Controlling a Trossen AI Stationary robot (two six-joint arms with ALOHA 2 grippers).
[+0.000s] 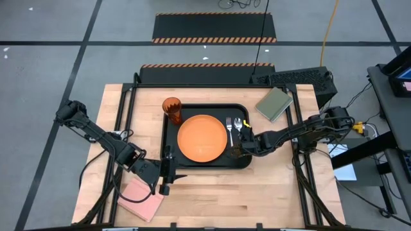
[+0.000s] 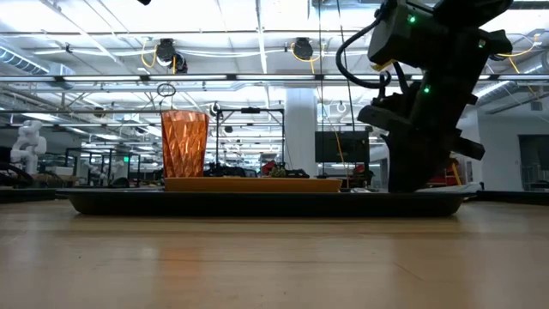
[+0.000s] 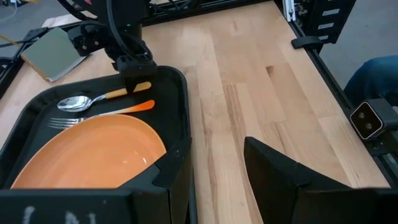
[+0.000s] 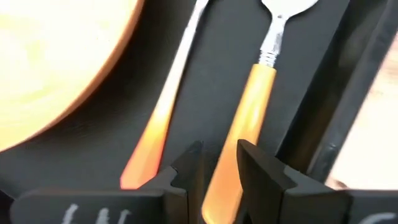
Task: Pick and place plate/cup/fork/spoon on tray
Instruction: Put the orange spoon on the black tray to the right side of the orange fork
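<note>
Black tray [image 1: 169, 128] sits mid-table [image 1: 270, 192]. Orange plate [image 1: 201, 138] lies at tray centre; cup [image 1: 172, 109] stands upright at plate's 10 o'clock, in tray's far-left corner. Fork [image 1: 229, 130] and spoon [image 1: 237, 128] lie side by side at plate's 3 o'clock, fork nearer the plate. Right tool [image 1: 241, 149] is over the tray's near-right corner, fingers [image 4: 261, 171] straddling the spoon handle's end, narrow gap; grip vs. release: can't tell. Left tool [image 1: 172, 172] hangs just outside tray's near-left corner, released, fingers apart, holding nothing.
</note>
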